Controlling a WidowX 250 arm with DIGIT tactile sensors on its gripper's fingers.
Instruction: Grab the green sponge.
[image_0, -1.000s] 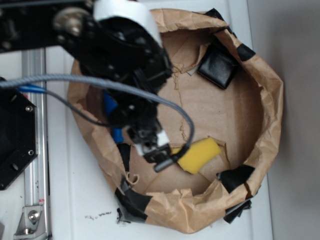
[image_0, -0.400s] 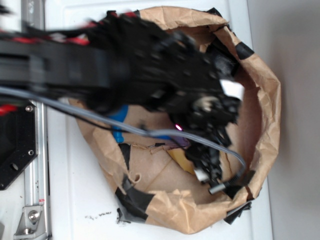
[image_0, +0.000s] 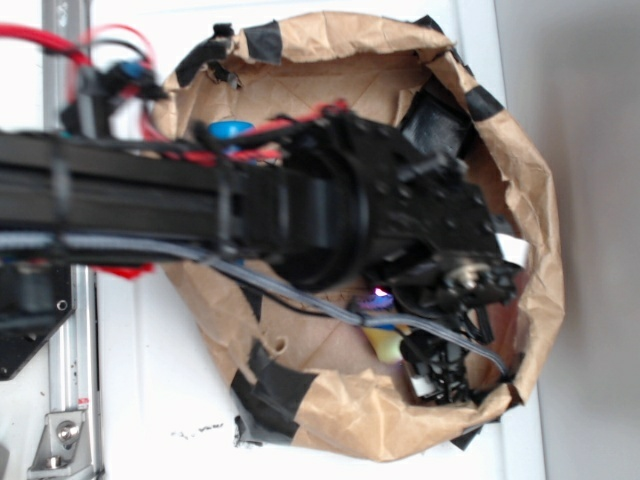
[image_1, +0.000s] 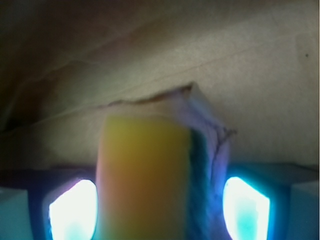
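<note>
The black arm reaches from the left across a brown paper ring, patched with black tape, that lies on a white surface. Its gripper sits at the lower right of the ring's inside, close to the paper wall. Only a small yellow patch of the green sponge shows there, just left of the gripper and under the wrist, on the paper floor.

From the wrist camera the green sponge fills the middle of the picture, a yellow foam block with a darker greenish edge on its right side, standing between the two fingers, which glow bright on either side of it. A gap shows between the right one of them and the foam, so they stand wide, astride the block without pressing it. Behind it lies creased brown paper with a torn flap.

A blue bottle peeks out at the far left inside the ring, and a black square pad lies at the upper right.
</note>
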